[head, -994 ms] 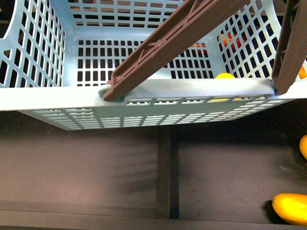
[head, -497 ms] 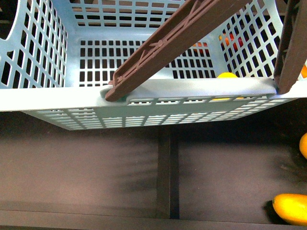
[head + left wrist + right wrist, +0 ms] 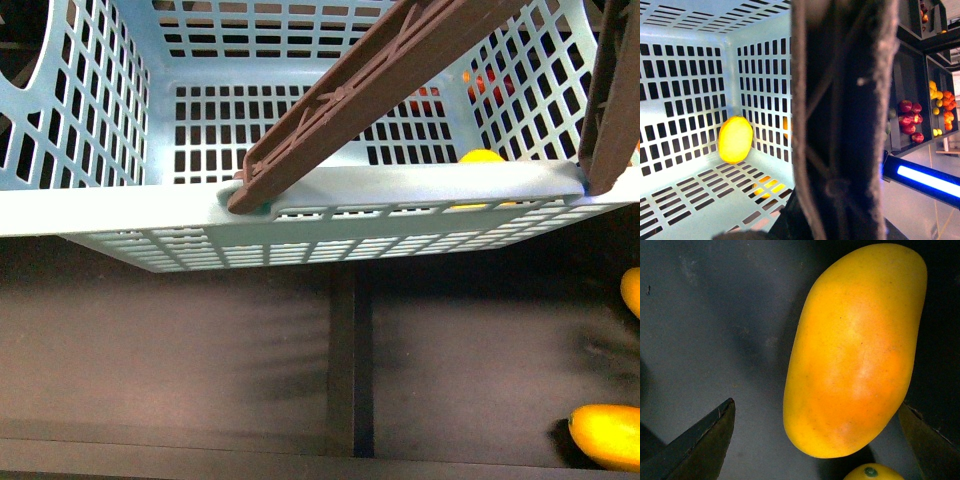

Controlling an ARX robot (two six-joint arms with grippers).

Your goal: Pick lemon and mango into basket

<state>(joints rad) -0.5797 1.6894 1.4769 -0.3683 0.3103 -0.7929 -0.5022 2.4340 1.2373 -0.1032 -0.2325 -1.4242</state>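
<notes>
The right gripper (image 3: 816, 407) is hovering, jaws spread either side of the mango (image 3: 855, 350), which is lying on the dark matte counter (image 3: 715, 315). One lemon (image 3: 735, 139) is resting inside the basket (image 3: 400, 190). Whether the left gripper's jaws are spread cannot be told. Fruit shelves (image 3: 912, 115) are standing beyond.

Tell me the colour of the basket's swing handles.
Brown; the handles show best in the front view, against the aqua basket.

One basket (image 3: 400, 190) — two lemons (image 3: 735, 139), one mango (image 3: 855, 350)
</notes>
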